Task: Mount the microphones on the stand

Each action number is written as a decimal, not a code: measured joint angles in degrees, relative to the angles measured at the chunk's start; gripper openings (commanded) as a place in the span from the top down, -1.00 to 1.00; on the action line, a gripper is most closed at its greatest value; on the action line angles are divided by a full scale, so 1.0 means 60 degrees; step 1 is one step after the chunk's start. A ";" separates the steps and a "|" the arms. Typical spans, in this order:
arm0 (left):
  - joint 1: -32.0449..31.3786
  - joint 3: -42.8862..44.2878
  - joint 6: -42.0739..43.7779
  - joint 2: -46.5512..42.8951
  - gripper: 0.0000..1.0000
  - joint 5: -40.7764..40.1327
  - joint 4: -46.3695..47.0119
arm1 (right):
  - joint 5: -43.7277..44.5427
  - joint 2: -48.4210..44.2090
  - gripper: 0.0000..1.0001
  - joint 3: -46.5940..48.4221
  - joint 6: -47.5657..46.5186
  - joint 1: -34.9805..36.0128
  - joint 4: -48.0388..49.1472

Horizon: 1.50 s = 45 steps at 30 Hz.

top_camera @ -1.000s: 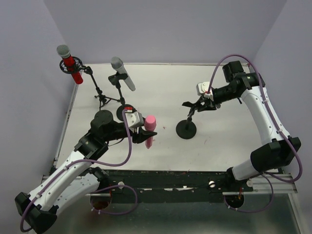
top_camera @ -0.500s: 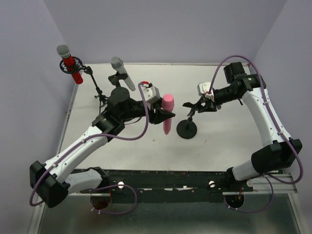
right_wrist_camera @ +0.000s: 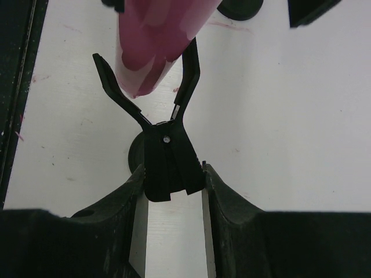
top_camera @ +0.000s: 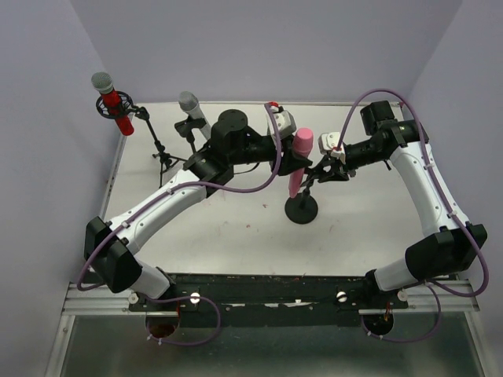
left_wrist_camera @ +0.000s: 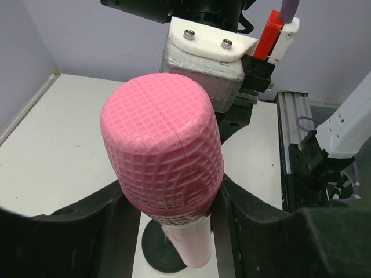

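My left gripper (top_camera: 289, 161) is shut on the pink microphone (top_camera: 299, 159) and holds it upright, head up, over the round-based black stand (top_camera: 301, 209). In the left wrist view the pink mesh head (left_wrist_camera: 162, 153) fills the gap between my fingers. My right gripper (top_camera: 328, 169) is shut on the stand's black spring clip (right_wrist_camera: 165, 156), whose two prongs are spread. The pink microphone's lower end (right_wrist_camera: 152, 49) sits between those prongs. The glittery red microphone (top_camera: 115, 104) and the silver-grey microphone (top_camera: 197, 118) each sit in a stand at the back left.
A black tripod stand (top_camera: 167, 157) holds the red microphone near the left wall. Purple cables loop from both arms. The white table's near edge is a black rail (top_camera: 267, 287).
My left arm has carried the pink microphone to the right and away from the near edge, up to the clip of the round-based stand. My right gripper has stayed on the clip.
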 measured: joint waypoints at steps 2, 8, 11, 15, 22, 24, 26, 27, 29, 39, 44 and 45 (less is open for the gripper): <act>-0.0055 0.0106 0.0018 0.0193 1.00 -0.0004 -0.0029 | -0.0015 0.0000 0.81 -0.0004 0.0015 0.0000 0.0011; -0.0248 0.0076 0.0131 0.0550 1.00 -0.0066 0.0029 | -0.0106 0.0000 0.83 -0.0069 0.0022 0.0000 0.0102; -0.0321 -0.0131 0.0149 0.0572 1.00 -0.0175 0.0357 | -0.0178 -0.0007 0.83 -0.0113 0.0022 -0.0044 0.0120; -0.0386 -0.0317 0.0186 0.0572 1.00 -0.0310 0.0634 | -0.0240 -0.0011 0.82 -0.0146 0.0022 -0.0084 0.0138; -0.0474 -0.0441 0.0204 0.0576 1.00 -0.0652 0.0882 | -0.0401 -0.0015 0.18 -0.0222 0.0051 -0.0157 0.0178; -0.0488 -0.0441 0.0219 0.0583 1.00 -0.0696 0.0896 | -0.0470 -0.0026 -0.03 -0.0255 0.0095 -0.0175 0.0208; -0.0492 -0.0441 0.0324 0.0605 1.00 -0.0725 0.0900 | -0.0576 -0.0051 -0.26 -0.0310 0.0171 -0.0186 0.0211; -0.0488 -0.0441 0.0386 0.0608 1.00 -0.0732 0.0911 | -0.0663 -0.0062 -0.38 -0.0350 0.0204 -0.0193 0.0226; -0.0492 -0.0441 0.0463 0.0627 1.00 -0.0769 0.0943 | -0.0809 -0.0098 -0.61 -0.0463 0.0262 -0.0189 0.0204; -0.0510 -0.0437 0.0528 0.0725 0.72 -0.0943 0.1133 | -0.1067 -0.0441 -0.99 -0.0943 0.1264 -0.0168 0.0474; -0.0554 -0.0350 0.0386 0.0729 -0.08 -0.1035 0.1013 | -0.0980 -0.1290 -1.00 -0.1803 0.3100 -0.0171 0.2007; -0.0554 -0.0335 0.0346 0.0729 -0.19 -0.1071 0.0984 | -0.0976 -0.1443 -0.99 -0.1960 0.3446 -0.0197 0.2295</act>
